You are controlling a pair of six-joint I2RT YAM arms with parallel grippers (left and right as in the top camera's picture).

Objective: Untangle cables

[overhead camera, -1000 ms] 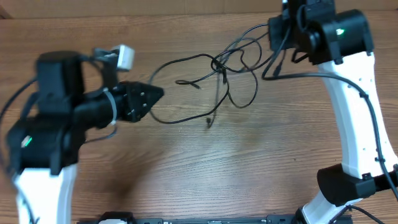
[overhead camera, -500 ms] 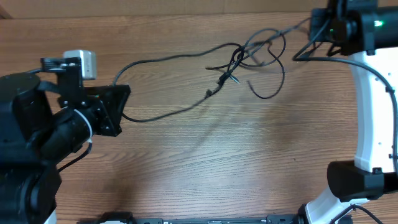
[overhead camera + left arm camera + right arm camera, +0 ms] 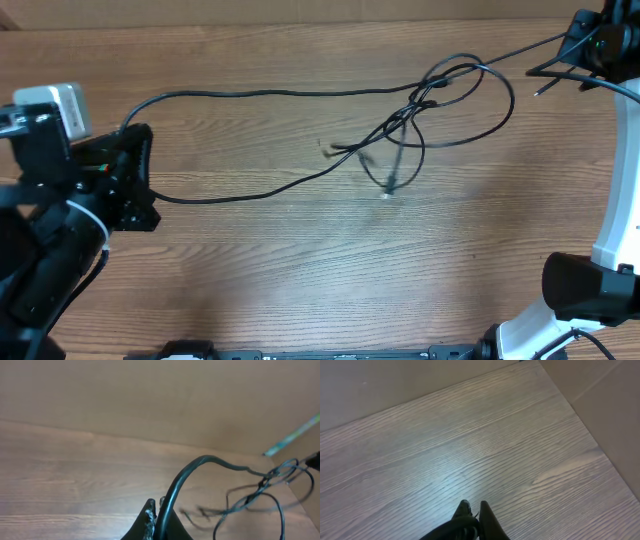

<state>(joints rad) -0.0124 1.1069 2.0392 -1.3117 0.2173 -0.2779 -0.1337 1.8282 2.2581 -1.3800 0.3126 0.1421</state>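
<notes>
Thin black cables (image 3: 300,93) stretch across the wooden table between my two grippers. They knot into a small loose tangle (image 3: 425,100) right of centre, with loops and short plug ends (image 3: 388,186) hanging below it. At the far left, my left gripper (image 3: 140,165) is shut on one cable. The left wrist view shows that cable (image 3: 175,487) rising from between the fingers of the gripper (image 3: 157,510) toward the tangle (image 3: 265,482). My right gripper (image 3: 582,40) is at the top right corner, shut on another cable. The right wrist view shows that gripper (image 3: 474,509) pinching the dark cord (image 3: 452,527).
A cardboard wall (image 3: 150,395) runs along the table's far side. The right arm's own thicker wires (image 3: 545,80) hang near the top right corner. The left arm's white camera block (image 3: 55,105) sits at the far left edge.
Both arms have pulled apart, the left toward the left edge and the right toward the top right corner. The cables are drawn out longer, and the tangle has shifted right.
</notes>
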